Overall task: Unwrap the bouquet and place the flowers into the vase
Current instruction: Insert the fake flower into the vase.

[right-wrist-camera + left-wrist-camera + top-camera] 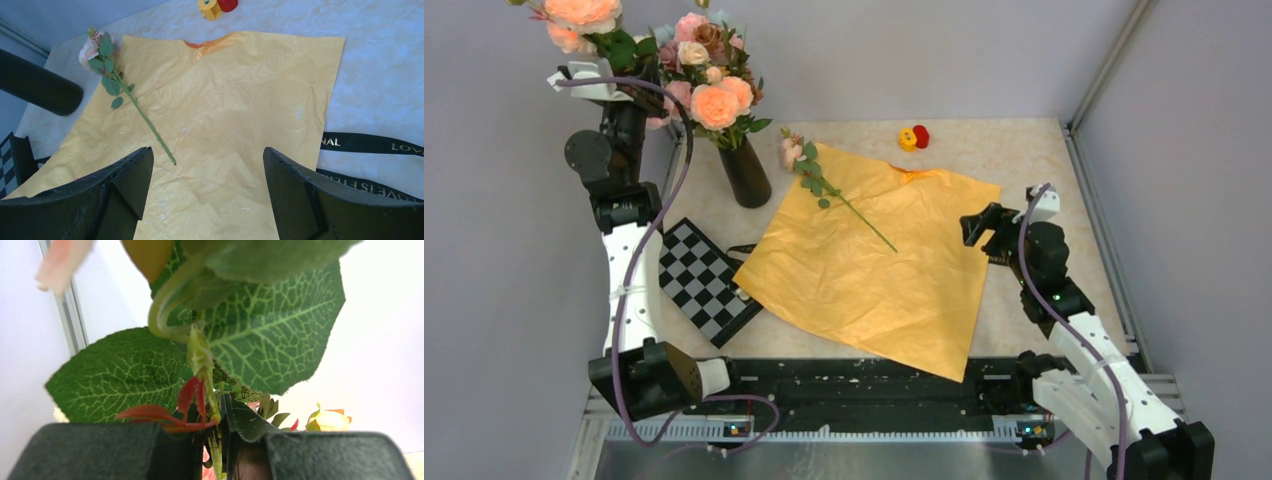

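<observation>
Presently: vase [746, 175], upper left, holding pink and peach flowers [709, 85]; single stem [834, 190] lying on flattened orange paper [874, 275], centre; left gripper [220, 440], top left corner, clamped on raised flower [584, 15]; right gripper [207, 185] spread apart at the paper's right edge.

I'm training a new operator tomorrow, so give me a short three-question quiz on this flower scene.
1. True or false: the shiny orange wrapping paper lies spread open on the table.
2. Where is the tall glossy black vase?
A) lying on its side on the paper
B) standing left of the paper, with pink and peach roses in it
C) held in a gripper
3. Fill in: the right gripper hangs over the paper's right edge with its jaws ____.

Key: 1 true; 2 B; 3 open.
</observation>
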